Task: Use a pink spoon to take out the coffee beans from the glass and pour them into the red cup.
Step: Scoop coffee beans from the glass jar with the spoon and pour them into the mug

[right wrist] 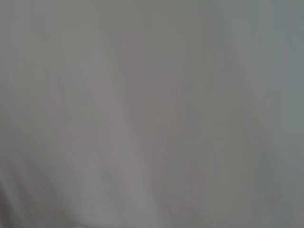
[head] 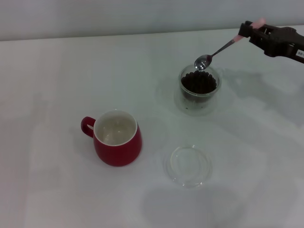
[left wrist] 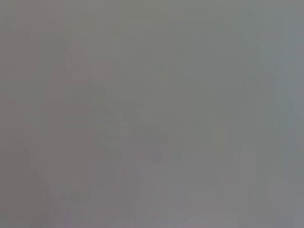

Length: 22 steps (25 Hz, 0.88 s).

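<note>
Nearest the robot, a flat clear glass dish [head: 190, 166] lies on the white surface [head: 57, 190], with the red cup [head: 117, 138] to its left, white inside showing no beans, loop handle turned to the robot's left. Beyond the dish stands the glass [head: 199, 89], holding a dark heap of coffee beans [head: 199, 83]. Above its far rim hangs the metal bowl of the pink spoon [head: 221, 49], apparently just clear of the beans and seemingly carrying none. The spoon's long axis runs from that bowl up and away to the robot's right, where the right gripper [head: 251, 29] is clamped on the pale pink handle at the far right edge of the scene.

The coming move turns on one relation: the beans lie directly under the spoon's bowl, down and to the left of the gripper along the handle's line, so a dip along that slant looks like the way into the heap. The red cup sits well apart, nearer the robot and to the left, a carry across open surface once the spoon is loaded. The right arm alone is placed for the work; the left gripper is nowhere in sight, and both wrist views show only a featureless grey blur.

No brand or legible writing appears; a pale patch on the right arm cannot be read.
</note>
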Tool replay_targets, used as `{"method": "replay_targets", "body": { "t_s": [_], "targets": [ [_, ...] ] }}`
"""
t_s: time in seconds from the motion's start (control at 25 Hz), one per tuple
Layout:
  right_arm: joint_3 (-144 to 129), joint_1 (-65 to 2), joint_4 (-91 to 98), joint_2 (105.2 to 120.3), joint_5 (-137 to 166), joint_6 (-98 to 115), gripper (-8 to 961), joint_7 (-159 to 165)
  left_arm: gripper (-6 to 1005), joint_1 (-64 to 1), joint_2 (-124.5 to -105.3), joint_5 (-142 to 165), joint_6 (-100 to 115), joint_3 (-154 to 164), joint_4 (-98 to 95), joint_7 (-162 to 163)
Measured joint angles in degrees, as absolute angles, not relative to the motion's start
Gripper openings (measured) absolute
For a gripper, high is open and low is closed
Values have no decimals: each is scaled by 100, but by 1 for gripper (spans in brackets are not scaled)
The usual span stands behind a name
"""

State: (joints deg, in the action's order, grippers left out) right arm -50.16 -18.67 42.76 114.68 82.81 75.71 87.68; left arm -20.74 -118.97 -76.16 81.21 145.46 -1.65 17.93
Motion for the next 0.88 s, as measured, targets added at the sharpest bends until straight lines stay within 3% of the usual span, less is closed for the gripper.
{"method": "replay_targets", "body": {
  "t_s": [0.88],
  "targets": [
    [-5338, -2247, 5483, 11476, 10018, 7078, 138, 9974, 891, -2054, -11900, -7566, 8065, 14598, -157, 1793]
  ]
}}
